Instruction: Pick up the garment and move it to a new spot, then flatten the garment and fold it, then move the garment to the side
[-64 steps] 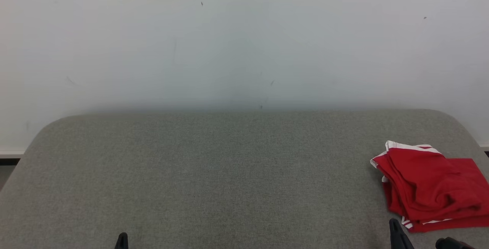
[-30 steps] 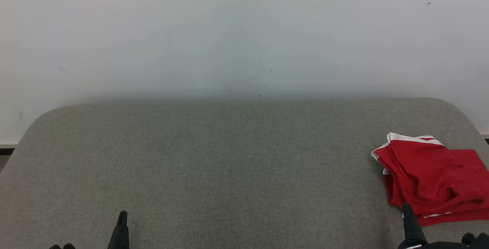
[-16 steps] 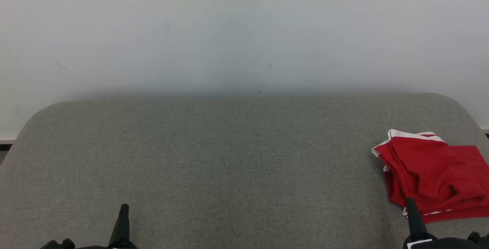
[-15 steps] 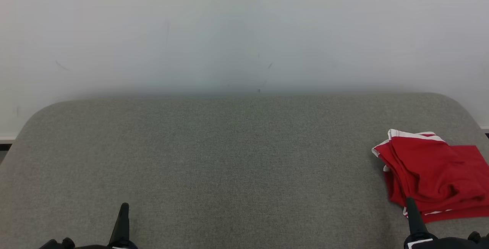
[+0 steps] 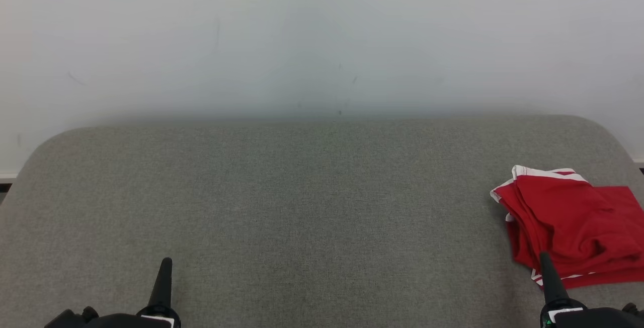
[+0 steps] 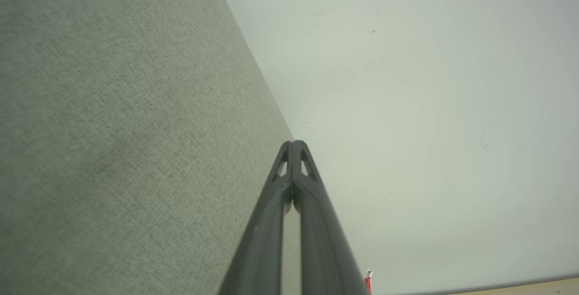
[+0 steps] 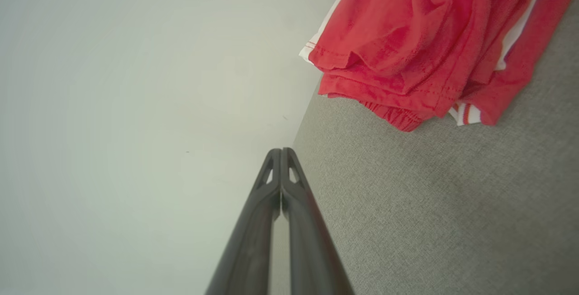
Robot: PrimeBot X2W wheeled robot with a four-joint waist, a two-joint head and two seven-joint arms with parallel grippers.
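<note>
Two matching dark grippers on black housings, matte and plain

The left gripper (image 5: 166,262) and the right gripper (image 5: 543,257) look alike: each pair of jaws is long, slim and dark grey to black, narrowing to a rounded point. The wrist views show each jaw with a smooth, matte face and a small triangular cut-out just under its tip, so the tip reads as an open frame. In the head view the jaws rise from a rounded black housing with a white band across its top. Small black knobs stick up beside each housing, and a tiny green light glows low on the right one.
</note>
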